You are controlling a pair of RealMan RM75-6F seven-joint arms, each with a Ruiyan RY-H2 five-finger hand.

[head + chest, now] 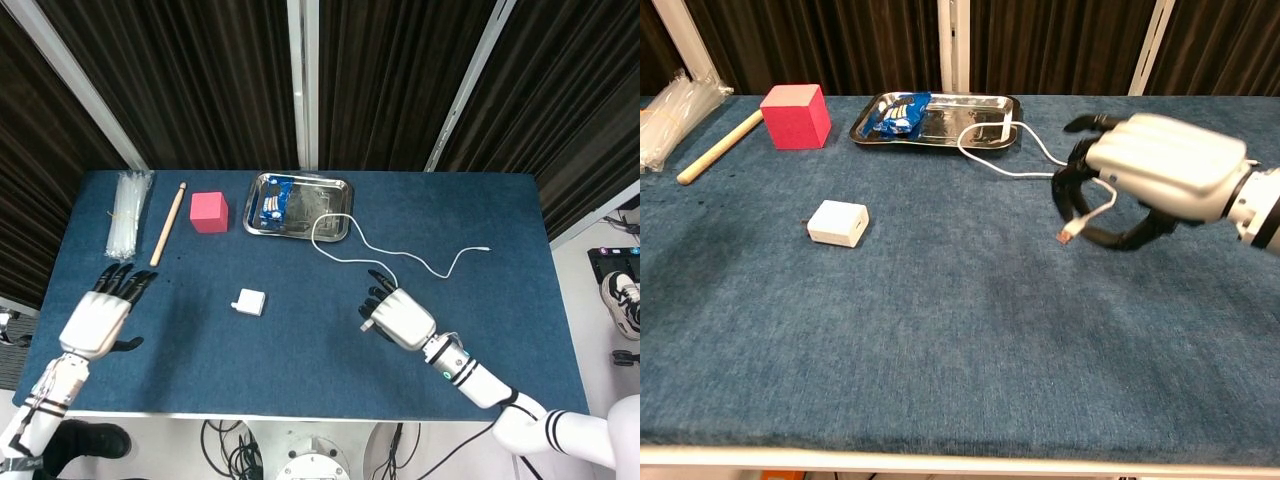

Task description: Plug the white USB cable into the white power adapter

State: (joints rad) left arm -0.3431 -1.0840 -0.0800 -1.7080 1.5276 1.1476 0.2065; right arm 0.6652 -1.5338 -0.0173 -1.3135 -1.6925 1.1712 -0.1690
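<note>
So our right hand [1160, 175] has its dark fingers [1072, 190] curled in around the thin white USB cable [400, 256], gripping it near the plug end, and the metal USB plug [1065, 237] pokes out just below the fingertips, lifted clear of the blue felt-covered table [940, 330]. From the fingers the cable runs back toward the far side, loops over the near edge of the shiny rectangular metal tray [336, 231], and its other end trails off past the hand's far side to a small connector tip [485, 249] lying on the cloth. The small white square power adapter [838, 223] sits flat on the table well apart from those fingertips, off toward our left side, with nothing touching it. Our left hand [98, 318] only shows in the head view: fingers [120, 279] spread, holding nothing, above the near left part of the table. Beyond its fingertips we've got a bundle of clear plastic strips [128, 213], a light wooden stick [168, 224] beside it, and then a pink foam cube [208, 212]. Inside the tray, at the end furthest from the cable loop, there's a blue snack packet [898, 115]. Can't tell from either view exactly which fingers are doing the pinching on the cable.
</note>
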